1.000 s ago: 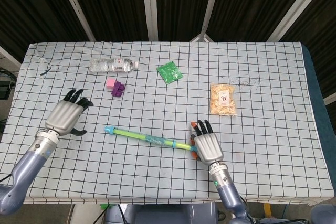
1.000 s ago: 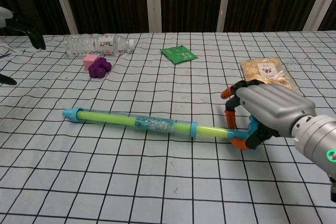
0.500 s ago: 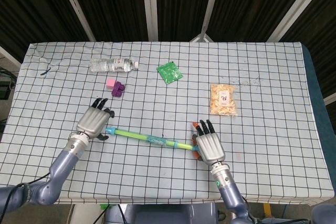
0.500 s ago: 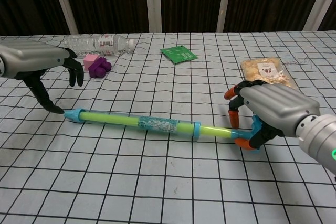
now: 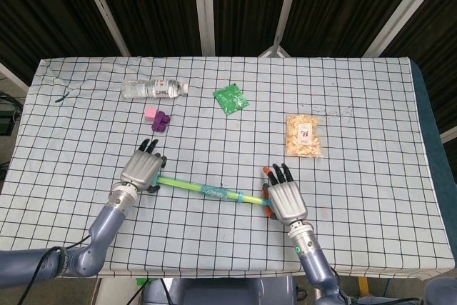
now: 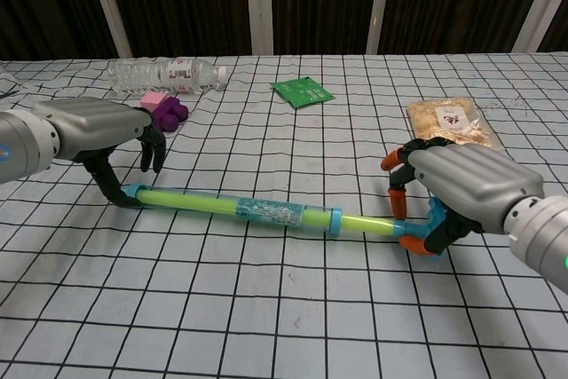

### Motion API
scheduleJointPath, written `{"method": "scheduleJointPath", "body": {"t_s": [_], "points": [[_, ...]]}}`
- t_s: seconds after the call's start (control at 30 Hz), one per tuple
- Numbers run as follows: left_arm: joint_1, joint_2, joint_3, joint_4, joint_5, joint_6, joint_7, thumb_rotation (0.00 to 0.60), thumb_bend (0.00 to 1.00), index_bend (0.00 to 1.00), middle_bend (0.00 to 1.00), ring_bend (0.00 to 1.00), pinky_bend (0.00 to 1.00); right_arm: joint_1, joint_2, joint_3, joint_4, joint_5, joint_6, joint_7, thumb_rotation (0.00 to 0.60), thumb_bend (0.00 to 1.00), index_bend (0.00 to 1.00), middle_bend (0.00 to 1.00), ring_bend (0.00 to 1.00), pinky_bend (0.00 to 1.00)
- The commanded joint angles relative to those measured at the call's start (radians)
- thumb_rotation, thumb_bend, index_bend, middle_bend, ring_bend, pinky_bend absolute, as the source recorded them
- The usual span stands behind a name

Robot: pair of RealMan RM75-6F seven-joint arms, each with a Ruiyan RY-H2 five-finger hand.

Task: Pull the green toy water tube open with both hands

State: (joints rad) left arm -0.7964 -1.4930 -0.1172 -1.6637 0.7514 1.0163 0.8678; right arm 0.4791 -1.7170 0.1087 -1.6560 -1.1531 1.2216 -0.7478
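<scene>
Right hand (image 6: 461, 191) grips the handle end of the tube (image 6: 266, 209), my fingers curled round the blue grip at the tube's 3 o'clock end. Left hand (image 6: 98, 130) sits over the blue cap at the 9 o'clock end; in the chest view the thumb hooks down beside the cap and the other fingers hang above it, so I judge it not closed on the tube yet, fingers apart, holding nothing. From the head view my left hand (image 5: 143, 171) covers that end, and the grasp can't be read there.

Tube lies flat on the table (image 5: 371, 233) near the front edge, running roughly 9 to 3 between my hands, thin inner rod showing just beside the right hand (image 5: 285, 201).

Progress, my judgement: one end secured, other end reached but not grasped. Left: clamp the left hand on the barrel, then pull the hands apart. Only a short length of rod shows, so the tube seems barely open.

Bottle (image 5: 153, 88), purple block (image 5: 161, 121), green packet (image 5: 230, 98) and snack bag (image 5: 303, 135) sit well apart at 12 o'clock, untouched.
</scene>
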Motion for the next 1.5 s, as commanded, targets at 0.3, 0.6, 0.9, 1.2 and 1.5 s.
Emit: {"method": "scheduleJointPath", "body": {"t_s": [0.3, 0.6, 0.9, 1.2, 1.5], "points": [[-0.02, -0.029, 0.019, 0.001, -0.023, 0.017, 0.009, 0.6, 0.34, 0.42, 0.39, 0.02, 0.01, 0.002, 0.0, -0.004, 0.002, 0.003, 0.001, 0.006, 0.6, 0.38, 0.64, 0.18, 0.0, 0.0], [-0.031, -0.047, 0.025, 0.007, -0.037, 0.023, 0.0, 0.6, 0.37, 0.44, 0.41, 0.03, 0.01, 0.004, 0.003, -0.004, 0.001, 0.007, 0.004, 0.004, 0.6, 0.38, 0.64, 0.18, 0.0, 0.0], [-0.036, -0.071, 0.034, 0.019, -0.034, 0.034, -0.017, 0.6, 0.47, 0.51, 0.5, 0.07, 0.02, 0.007, 0.0, -0.007, 0.002, 0.011, 0.006, 0.0, 0.6, 0.38, 0.64, 0.19, 0.0, 0.0], [-0.023, -0.076, 0.043, 0.013, 0.003, 0.064, -0.045, 0.6, 0.5, 0.54, 0.54, 0.08, 0.04, 0.004, 0.008, -0.007, -0.002, 0.008, 0.015, 0.007, 0.6, 0.38, 0.64, 0.19, 0.0, 0.0], [-0.012, -0.029, 0.052, -0.058, 0.023, 0.093, -0.046, 0.6, 0.5, 0.55, 0.54, 0.08, 0.04, 0.012, 0.031, 0.01, -0.046, -0.006, 0.036, -0.011, 0.6, 0.38, 0.64, 0.19, 0.0, 0.0]]}}
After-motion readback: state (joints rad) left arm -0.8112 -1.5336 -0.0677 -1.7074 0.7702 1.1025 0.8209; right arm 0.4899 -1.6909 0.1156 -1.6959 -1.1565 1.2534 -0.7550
